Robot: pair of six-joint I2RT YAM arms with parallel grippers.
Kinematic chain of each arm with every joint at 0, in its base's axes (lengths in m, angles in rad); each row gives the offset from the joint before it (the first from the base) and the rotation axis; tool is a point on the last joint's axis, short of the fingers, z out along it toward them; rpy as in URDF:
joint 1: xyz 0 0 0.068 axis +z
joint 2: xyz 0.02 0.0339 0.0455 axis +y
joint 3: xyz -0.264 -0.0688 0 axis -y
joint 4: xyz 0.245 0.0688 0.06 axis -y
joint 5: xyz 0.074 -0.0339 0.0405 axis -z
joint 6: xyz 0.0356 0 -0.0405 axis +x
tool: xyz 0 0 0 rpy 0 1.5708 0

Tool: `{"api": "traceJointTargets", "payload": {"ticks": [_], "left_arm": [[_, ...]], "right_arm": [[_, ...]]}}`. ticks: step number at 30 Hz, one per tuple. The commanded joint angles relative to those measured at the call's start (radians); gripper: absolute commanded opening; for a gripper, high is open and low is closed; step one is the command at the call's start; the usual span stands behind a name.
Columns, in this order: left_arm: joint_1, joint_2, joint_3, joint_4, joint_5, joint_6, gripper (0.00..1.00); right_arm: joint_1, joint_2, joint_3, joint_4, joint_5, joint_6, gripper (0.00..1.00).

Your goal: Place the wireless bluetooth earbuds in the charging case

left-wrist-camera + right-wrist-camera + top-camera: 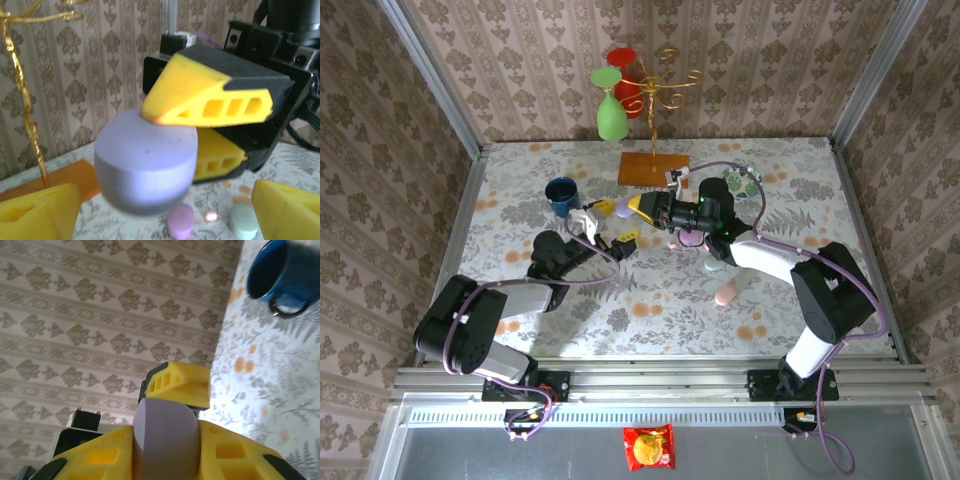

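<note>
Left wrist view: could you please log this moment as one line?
right gripper: shut on smooth lilac egg-shaped case | left gripper: open | case: held above floral table

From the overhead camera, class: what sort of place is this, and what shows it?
Probably a robot test booth dressed as a home: patterned wallpaper panels in a bare aluminium frame, a floral-print tabletop, two black-and-white jointed arms bolted to its near rail.

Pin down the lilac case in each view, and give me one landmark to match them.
Top external: lilac case at centre, at the right gripper tip.
Left wrist: centre-left, in that gripper's yellow fingers.
Right wrist: bottom centre, between the same fingers.
Shared landmark: the right gripper clamping it.
</note>
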Motion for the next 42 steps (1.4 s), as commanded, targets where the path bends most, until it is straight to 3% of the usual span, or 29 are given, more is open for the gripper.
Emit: {"api": "traceJointTargets", "payload": {"ticks": [1, 4, 11, 30, 33, 37, 42], "left_arm": [[0.003, -0.048, -0.043, -0.061, -0.048, 0.064, 0.95], [-0.002, -0.074, -0.083, -0.111, -0.097, 0.093, 1.00], [-0.043, -0.147, -0.147, -0.288, -0.186, 0.146, 1.00], [-0.149, -0.165, -0.171, -0.335, -0.288, 0.106, 1.00], [-0.174, -0.170, -0.165, -0.363, -0.323, 0.090, 1.00], [-0.218, -0.178, -0.156, -0.390, -0.366, 0.080, 1.00], [-0.295, -0.149, -0.131, -0.400, -0.420, 0.092, 1.00]], "right_arm": [[-0.010, 0.040, 0.028, -0.136, 0.091, -0.129, 0.24], [-0.010, 0.088, 0.066, -0.188, 0.136, -0.198, 0.25], [-0.005, 0.240, 0.157, -0.234, 0.190, -0.317, 0.26], [0.025, 0.458, 0.320, -0.466, 0.285, -0.445, 0.31], [0.021, 0.452, 0.338, -0.522, 0.313, -0.491, 0.38], [0.009, 0.395, 0.342, -0.580, 0.351, -0.549, 0.56], [-0.014, 0.261, 0.293, -0.625, 0.426, -0.607, 0.63]]}}
